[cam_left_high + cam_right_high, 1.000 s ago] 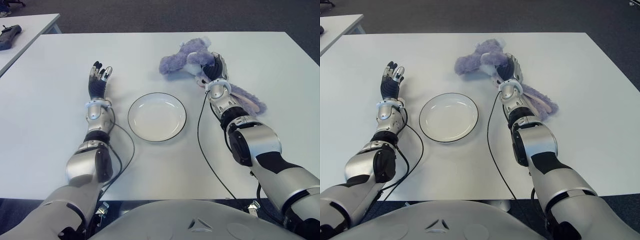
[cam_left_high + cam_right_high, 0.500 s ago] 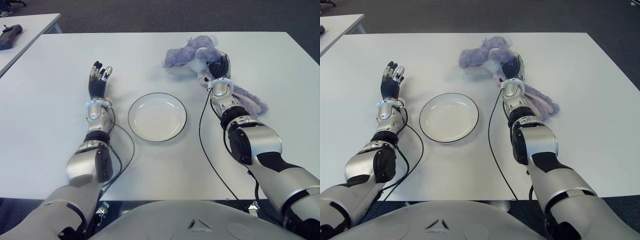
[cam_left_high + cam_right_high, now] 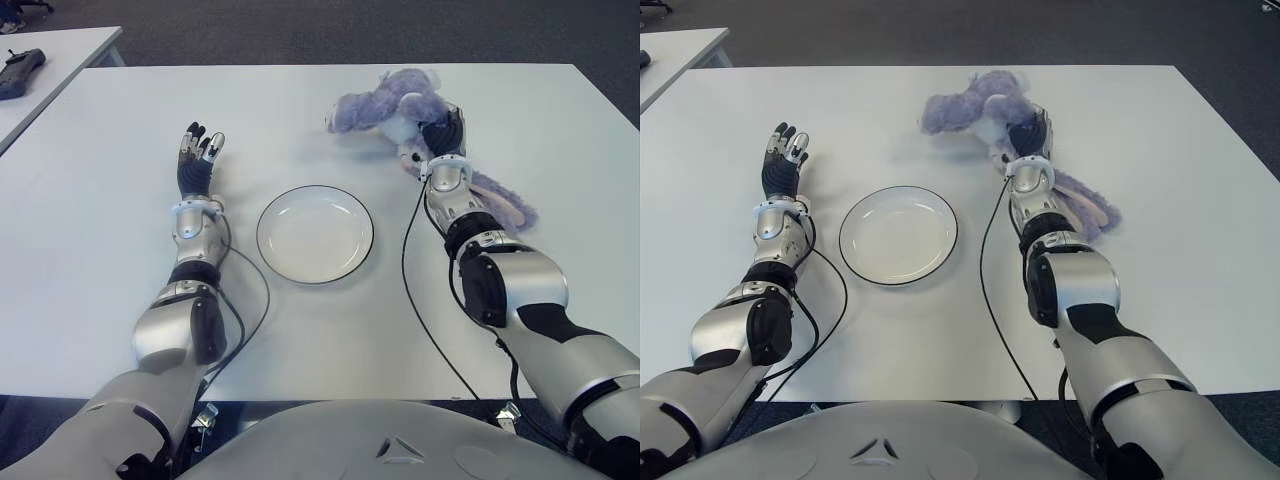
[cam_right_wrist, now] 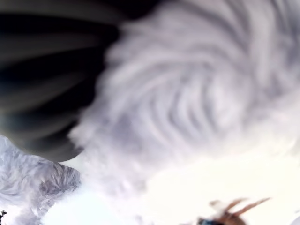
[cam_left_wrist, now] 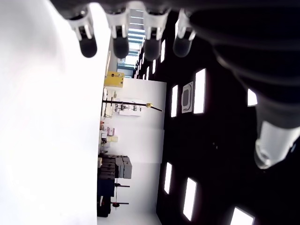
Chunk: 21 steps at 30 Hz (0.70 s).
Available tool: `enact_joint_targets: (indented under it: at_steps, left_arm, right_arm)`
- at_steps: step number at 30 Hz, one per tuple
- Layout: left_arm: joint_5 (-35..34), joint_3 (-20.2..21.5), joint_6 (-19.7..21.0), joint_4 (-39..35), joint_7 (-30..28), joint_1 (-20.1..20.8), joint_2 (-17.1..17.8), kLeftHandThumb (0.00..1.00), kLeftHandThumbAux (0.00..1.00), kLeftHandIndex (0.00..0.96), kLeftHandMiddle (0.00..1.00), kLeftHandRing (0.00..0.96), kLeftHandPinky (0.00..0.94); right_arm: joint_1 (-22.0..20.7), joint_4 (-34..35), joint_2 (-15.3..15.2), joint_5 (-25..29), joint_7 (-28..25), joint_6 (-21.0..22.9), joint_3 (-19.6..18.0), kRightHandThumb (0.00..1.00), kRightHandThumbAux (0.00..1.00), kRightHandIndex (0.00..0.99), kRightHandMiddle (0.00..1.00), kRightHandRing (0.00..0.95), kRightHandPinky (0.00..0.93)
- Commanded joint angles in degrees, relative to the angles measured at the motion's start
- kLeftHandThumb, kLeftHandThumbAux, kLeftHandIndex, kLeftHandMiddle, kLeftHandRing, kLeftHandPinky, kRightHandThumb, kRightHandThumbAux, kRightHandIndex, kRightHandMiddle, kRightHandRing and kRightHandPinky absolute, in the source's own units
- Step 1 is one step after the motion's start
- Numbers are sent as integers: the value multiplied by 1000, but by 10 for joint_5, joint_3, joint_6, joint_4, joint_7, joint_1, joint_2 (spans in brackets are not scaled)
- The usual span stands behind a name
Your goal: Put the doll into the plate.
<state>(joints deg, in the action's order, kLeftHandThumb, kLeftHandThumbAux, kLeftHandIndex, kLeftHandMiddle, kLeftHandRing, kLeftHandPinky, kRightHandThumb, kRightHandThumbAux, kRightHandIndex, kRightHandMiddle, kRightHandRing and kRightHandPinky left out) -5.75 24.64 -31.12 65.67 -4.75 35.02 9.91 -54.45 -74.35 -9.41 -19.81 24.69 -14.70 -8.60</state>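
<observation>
Shifted slightly toward the upper right since a second ago: right hand (image 3: 443, 135) and purple doll (image 3: 395, 107), fingers curled into the plush, gripping it. Doll in the upper centre-right, on the white table (image 3: 300, 110), well apart from the empty plate (image 3: 314, 233) at centre. Left hand (image 3: 196, 160) left of plate, fingers spread, holding nothing.

Lavender-and-white doll (image 3: 385, 105), white dark-rimmed plate (image 3: 314, 234), white table (image 3: 300, 120).

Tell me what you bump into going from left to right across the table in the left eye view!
Left hand with its fingers spread, then the round white plate with a dark rim, then the right hand closed on the fluffy purple doll.
</observation>
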Motion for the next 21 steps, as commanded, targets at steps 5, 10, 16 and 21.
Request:
enact_joint_targets:
  at_steps: [5,10,16,21]
  left_arm:
    - [-34,22,13,92,-4,-144,-86,0,548,33,81,53,31]
    - [-36,26,15,93,-6,-141,-88,0,543,32,80,54,29]
    - [-30,25,19,93,0,-139,-88,0,543,29,81,53,26]
    - [-29,27,24,95,3,-135,-88,0,544,28,81,54,33]
  right_arm:
    - [28,-38,-10,32,-22,-6,-26,707,713,441,853,863,834]
    - [15,-37,-21,22,-16,-15,-20,705,715,440,855,863,828]
    - [-3,-36,-31,9,-9,-24,-8,703,716,440,856,862,826]
    - [-26,-32,-40,-6,-3,-46,9,701,718,439,857,861,820]
